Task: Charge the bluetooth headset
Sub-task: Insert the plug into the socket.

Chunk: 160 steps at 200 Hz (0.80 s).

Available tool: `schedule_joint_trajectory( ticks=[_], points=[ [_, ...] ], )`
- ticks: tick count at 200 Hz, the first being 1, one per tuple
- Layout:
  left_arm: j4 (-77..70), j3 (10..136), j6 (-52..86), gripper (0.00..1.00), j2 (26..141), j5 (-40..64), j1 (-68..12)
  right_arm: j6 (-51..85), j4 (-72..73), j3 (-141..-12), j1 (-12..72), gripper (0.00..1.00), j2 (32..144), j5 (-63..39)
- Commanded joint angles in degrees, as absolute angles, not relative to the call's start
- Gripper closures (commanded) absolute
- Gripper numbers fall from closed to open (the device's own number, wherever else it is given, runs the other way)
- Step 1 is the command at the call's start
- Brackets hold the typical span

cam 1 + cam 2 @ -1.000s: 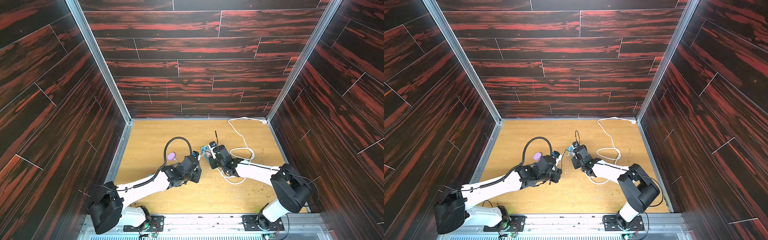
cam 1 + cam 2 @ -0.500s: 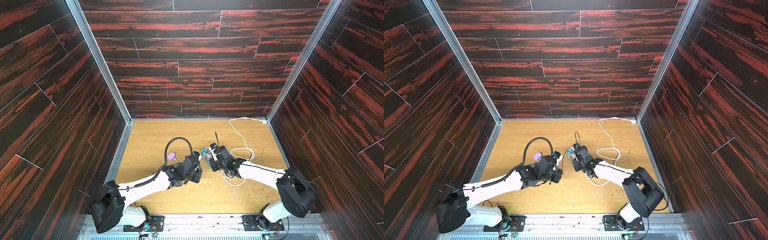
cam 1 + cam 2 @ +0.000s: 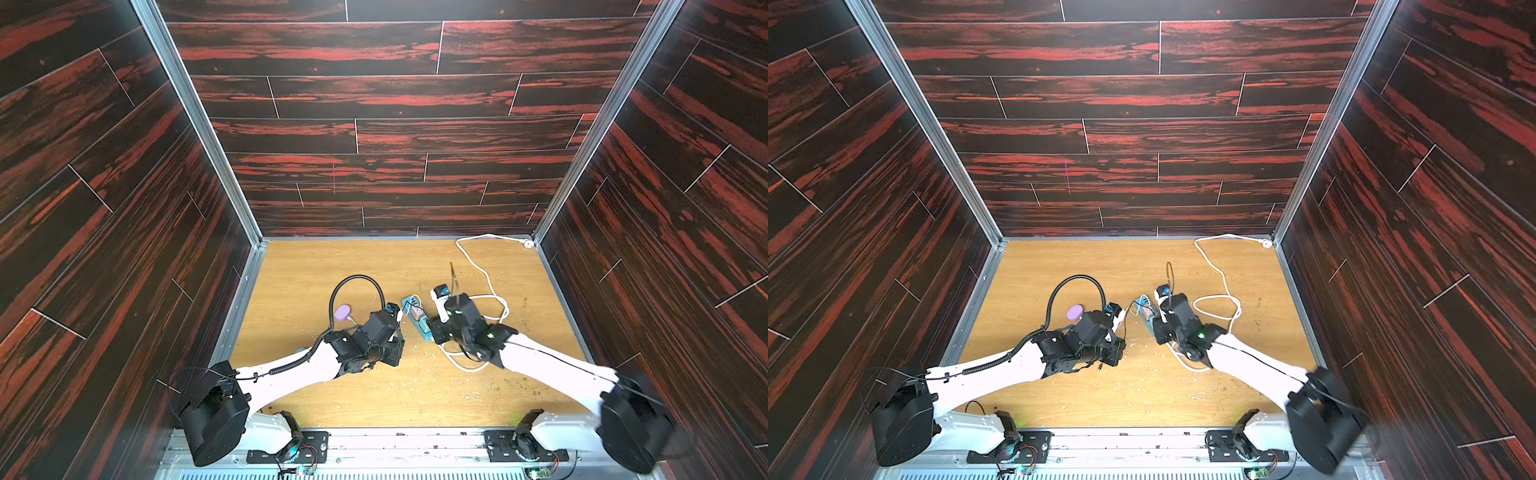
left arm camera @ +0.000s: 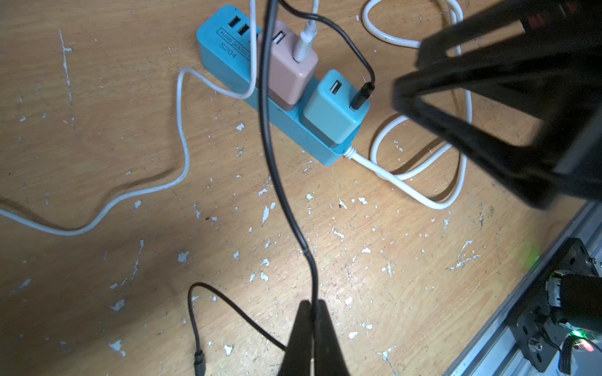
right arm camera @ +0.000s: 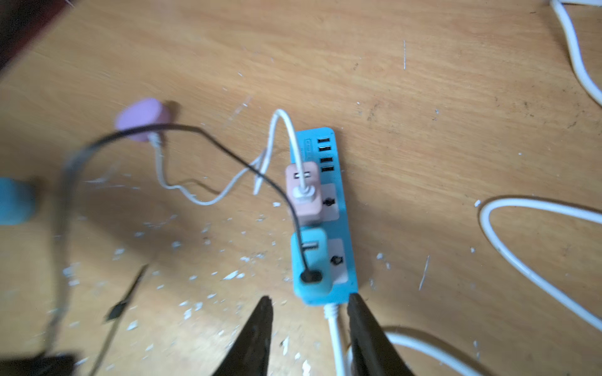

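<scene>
Worktop, both top views: blue power strip lies at centre, long axis roughly 11-to-5 o'clock. Left arm enters from 7 o'clock and right arm from 5 o'clock. Their wrists flank the strip closely. Purple pod sits on the wood at 9 o'clock of the strip, apart from it. White mains cord loops at 3 o'clock of the strip, then runs to the 1 o'clock corner.

Left wrist view: left tool is closed, pinching the black cable mid-length. One cable end is plugged into the teal adapter, seated on the strip at its cord end. The other end, a small plug, is free and connected to nothing. Pink adapter sits just beside the teal one and carries a thin white lead.

Right wrist view, blurred: right tool is open and grips nothing. Its fingers stand either side of the strip's cord end, with the mains cord passing between them. The white lead ends at the purple pod. Blue item, rounded, is cut off by the frame edge. Cannot tell whether the pod or the blue item is the headset.
</scene>
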<state>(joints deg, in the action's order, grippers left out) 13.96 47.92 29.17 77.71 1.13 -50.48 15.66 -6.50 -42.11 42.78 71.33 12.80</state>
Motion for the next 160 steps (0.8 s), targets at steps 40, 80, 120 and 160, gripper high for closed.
schedule_joint_trajectory(
  ticks=[40, 80, 120, 160],
  points=[
    [19.6, 54.0, 31.1, 0.97, 78.4, 5.0, -48.9, 18.6, 4.2, -29.4, 48.6, 0.59, 60.7, -7.1],
    [19.5, 55.3, 32.9, 0.97, 78.6, 7.6, -48.6, 21.7, 17.4, -24.6, 53.4, 0.56, 62.8, -9.3],
    [19.0, 55.6, 33.9, 0.97, 78.5, 8.8, -48.6, 23.0, 23.7, -25.0, 53.9, 0.55, 67.0, -8.8],
    [18.6, 55.7, 34.1, 0.97, 78.4, 9.0, -48.5, 22.9, 24.0, -27.0, 53.9, 0.57, 70.9, -7.6]
  ],
)
